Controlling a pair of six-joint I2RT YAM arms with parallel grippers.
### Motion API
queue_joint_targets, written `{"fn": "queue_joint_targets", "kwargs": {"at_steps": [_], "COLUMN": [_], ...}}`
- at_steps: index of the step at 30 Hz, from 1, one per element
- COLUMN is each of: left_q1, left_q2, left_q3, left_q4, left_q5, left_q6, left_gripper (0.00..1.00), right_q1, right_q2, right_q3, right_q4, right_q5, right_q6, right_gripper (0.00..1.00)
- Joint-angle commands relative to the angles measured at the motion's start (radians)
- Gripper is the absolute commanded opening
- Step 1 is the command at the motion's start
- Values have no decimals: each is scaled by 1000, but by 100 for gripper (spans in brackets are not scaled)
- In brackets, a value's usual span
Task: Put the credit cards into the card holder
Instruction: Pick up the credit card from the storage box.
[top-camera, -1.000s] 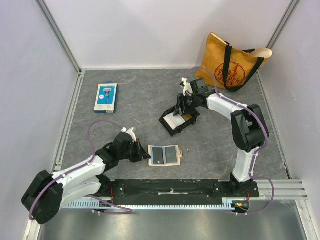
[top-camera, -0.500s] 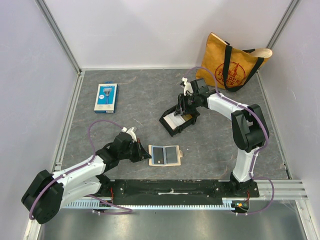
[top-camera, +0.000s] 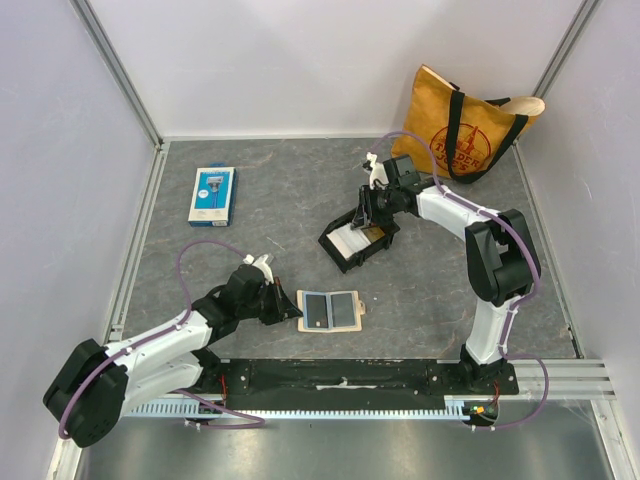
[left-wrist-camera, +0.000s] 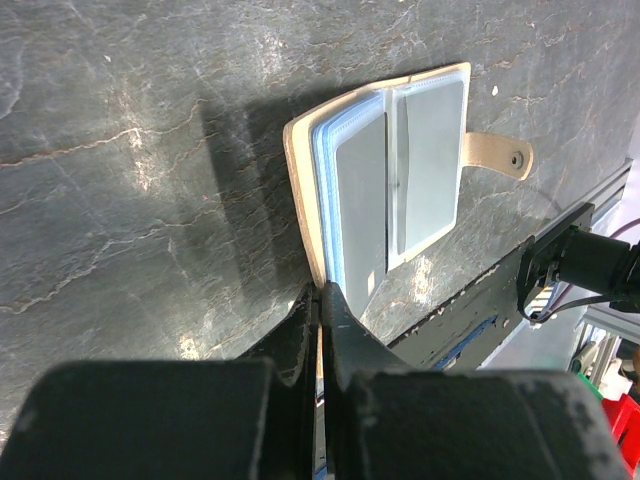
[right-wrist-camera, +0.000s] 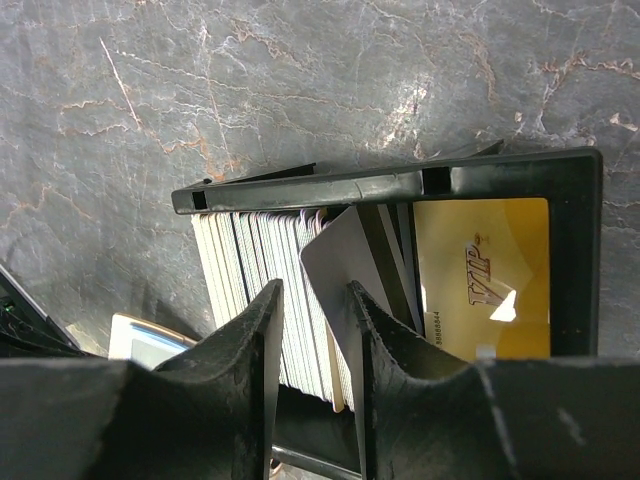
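Observation:
The tan card holder (top-camera: 330, 311) lies open on the table, its sleeves showing two grey faces (left-wrist-camera: 400, 180) and its tab pointing right. My left gripper (top-camera: 292, 313) is shut on the holder's left cover edge (left-wrist-camera: 322, 290). The credit cards stand on edge in a black tray (top-camera: 335, 255). In the right wrist view they are a row of white cards (right-wrist-camera: 240, 270), one tilted grey card (right-wrist-camera: 340, 265) and a gold card (right-wrist-camera: 480, 270) lying flat. My right gripper (right-wrist-camera: 312, 310) reaches down into the tray, open, with several white cards between its fingers and the grey card leaning on the right finger (right-wrist-camera: 385, 330).
A yellow tote bag (top-camera: 465, 125) leans in the back right corner. A blue-and-white retail package (top-camera: 212, 194) lies at the back left. The black tray's rim (right-wrist-camera: 400, 185) surrounds the right fingers. A metal rail (top-camera: 340, 375) runs along the near edge.
The right gripper's jaws have narrowed around the cards in the tray. The left gripper and the card holder have not moved.

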Motion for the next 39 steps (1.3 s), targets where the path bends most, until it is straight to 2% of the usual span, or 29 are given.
{"fn": "queue_joint_targets", "kwargs": {"at_steps": [1,4,12,19,26,39], "left_q1": [-1,-2,-1,-1,-1,-1], "left_q2": [0,2,6,14,25,37], "left_q3": [-1,-3,-1,-3,0,2], "left_q4": [41,41,42,47,47,47], "left_q5": [25,25,28,31,38,41], "left_q6": [22,22,27,27,27,27], "left_gripper": [2,2,2,2,2,2], "right_q1": [-5,-4,-10,-17,-31,-37], "right_q2": [-43,-43,-37,-32,-27,13], "right_q3": [27,27,30,30,38,44], "right_q4": [1,1,4,4,9,-8], "right_q5": [-38,-38,-40,-46,-24,91], "right_q6": [8,9,11,9,14,0], "right_gripper": [37,36,25,21,11,6]}}
